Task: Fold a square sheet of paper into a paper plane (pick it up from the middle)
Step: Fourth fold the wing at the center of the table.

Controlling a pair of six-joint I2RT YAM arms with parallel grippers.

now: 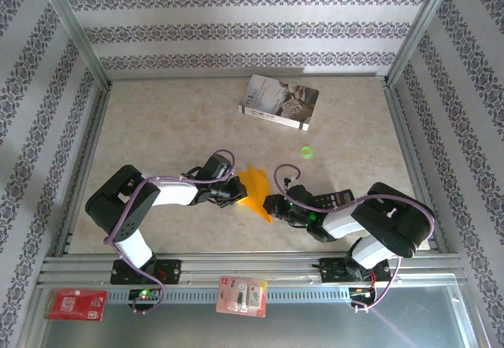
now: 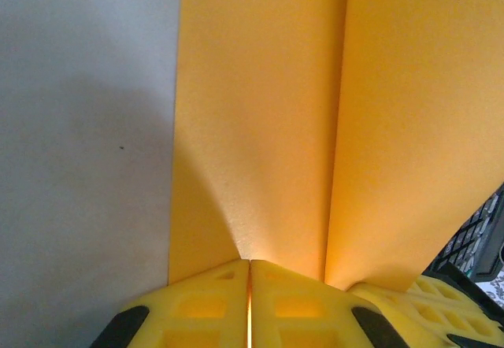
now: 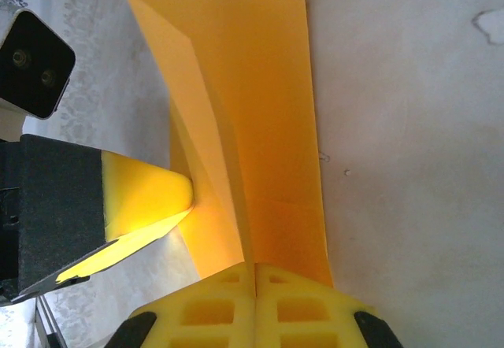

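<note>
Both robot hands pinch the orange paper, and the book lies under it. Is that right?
No. The top view shows the book lying far back on the table, apart from the paper. The left gripper and right gripper do both pinch the paper.

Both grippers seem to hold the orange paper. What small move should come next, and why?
Probably ease the square sheet of paper flat onto the table and press the crease down. The left gripper and the right gripper are both shut on the sheet, which stands bent between them, and it already has a pointed dart shape.
</note>
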